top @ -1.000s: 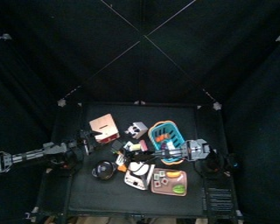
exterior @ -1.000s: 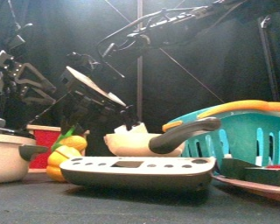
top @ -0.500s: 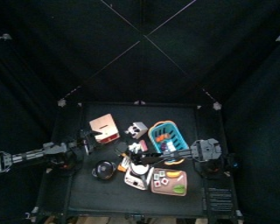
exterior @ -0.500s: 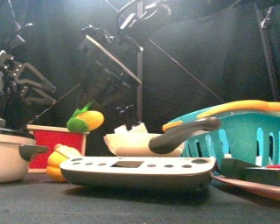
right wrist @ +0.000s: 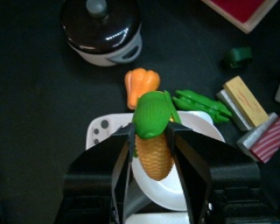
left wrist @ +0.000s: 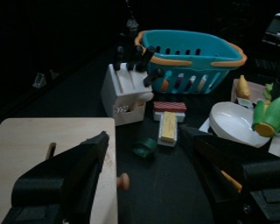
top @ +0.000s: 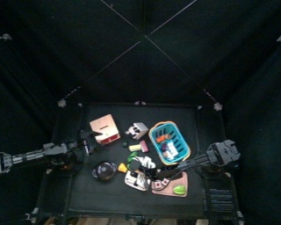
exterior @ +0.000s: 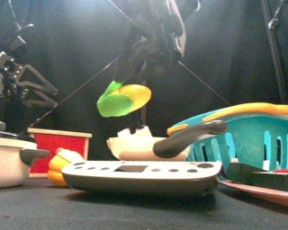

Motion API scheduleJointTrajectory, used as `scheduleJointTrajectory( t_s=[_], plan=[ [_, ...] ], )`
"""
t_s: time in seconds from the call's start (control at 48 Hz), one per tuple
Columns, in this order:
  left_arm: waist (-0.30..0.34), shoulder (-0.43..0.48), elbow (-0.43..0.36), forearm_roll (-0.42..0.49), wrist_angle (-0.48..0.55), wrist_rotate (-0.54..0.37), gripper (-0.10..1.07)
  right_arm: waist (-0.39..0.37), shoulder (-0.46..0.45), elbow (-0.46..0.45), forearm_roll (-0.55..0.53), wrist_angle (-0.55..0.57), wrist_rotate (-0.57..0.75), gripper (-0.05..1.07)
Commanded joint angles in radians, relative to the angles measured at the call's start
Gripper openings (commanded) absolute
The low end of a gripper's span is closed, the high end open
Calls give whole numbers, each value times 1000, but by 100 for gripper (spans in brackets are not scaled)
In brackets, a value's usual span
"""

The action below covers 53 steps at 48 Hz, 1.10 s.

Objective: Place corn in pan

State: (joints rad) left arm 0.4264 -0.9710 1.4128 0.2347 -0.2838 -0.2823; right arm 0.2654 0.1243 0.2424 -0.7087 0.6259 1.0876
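Note:
My right gripper [right wrist: 154,150] is shut on the corn [right wrist: 154,136], a yellow cob with a green husk. It holds the cob in the air over a white bowl [right wrist: 166,188]. In the front view the corn [exterior: 125,97] hangs well above the table, under the right gripper [exterior: 143,79]. The pan [top: 104,170] is round and black with a pale rim, and sits at the table's front left. In the right wrist view the pan [right wrist: 101,33] lies beyond an orange bell pepper [right wrist: 139,84], apart from the corn. My left gripper [left wrist: 166,188] rests open at the table's left side.
A teal basket [top: 169,141] stands at the right, with a white knife block [top: 137,132] to its left and a pink cutting board [top: 104,126] in front of it. A grey scale [exterior: 140,175] and a pink tray [top: 169,185] lie at the front edge. A red box [exterior: 60,144] stands near the left.
The right gripper has lifted the corn from table level beside the red box, up and toward the middle. The left arm has not moved.

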Motion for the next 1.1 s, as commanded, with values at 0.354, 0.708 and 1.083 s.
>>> scheduleJointTrajectory(
  t_s=[0.354, 0.708, 1.083],
  plan=[
    [2, 3, -12, -2, -5, 0, 98, -21, -87, 124, 49, -52, 2, 72],
    [2, 3, -11, -2, -5, 0, 98, -81, -95, 201, 61, -178, -2, 73],
    [2, 3, -11, -2, -5, 0, 98, -107, -104, 206, 61, -209, -5, 74]
  ],
)
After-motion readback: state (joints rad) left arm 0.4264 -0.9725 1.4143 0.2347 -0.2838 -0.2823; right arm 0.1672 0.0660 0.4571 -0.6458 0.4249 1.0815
